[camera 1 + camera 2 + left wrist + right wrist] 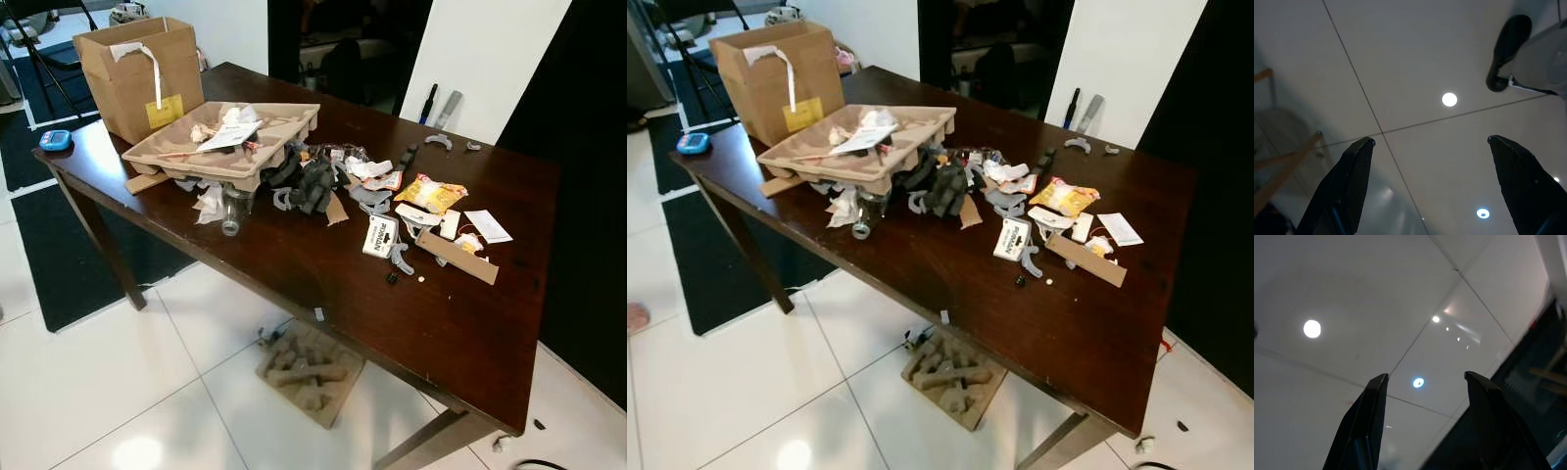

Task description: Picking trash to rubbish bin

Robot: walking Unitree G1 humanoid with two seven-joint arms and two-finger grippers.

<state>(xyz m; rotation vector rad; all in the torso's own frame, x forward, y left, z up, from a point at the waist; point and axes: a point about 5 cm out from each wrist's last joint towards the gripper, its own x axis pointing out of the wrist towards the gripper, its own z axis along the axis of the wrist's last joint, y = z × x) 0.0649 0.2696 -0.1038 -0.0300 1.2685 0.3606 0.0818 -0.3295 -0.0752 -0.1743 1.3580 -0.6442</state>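
A dark wooden table (pixel 294 264) carries scattered trash: a moulded cardboard tray (pixel 220 142) with paper scraps in it, a clear plastic bottle (pixel 233 211), dark packaging pieces (pixel 312 184), a yellow snack wrapper (pixel 431 193), a small white card (pixel 380 236) and a strip of cardboard (pixel 457 257). A moulded pulp piece (pixel 309 374) lies on the floor under the table. My left gripper (pixel 1430 142) hangs open over white floor tiles. My right gripper (pixel 1425 378) also hangs open above the tiles, nothing between its fingers.
An open cardboard box (pixel 137 73) stands at the table's far left corner, with a blue device (pixel 55 140) beside it. A dark mat (pixel 59 255) lies left of the table. White tiled floor (pixel 118 392) spreads in front. A white wall panel (pixel 480 59) stands behind.
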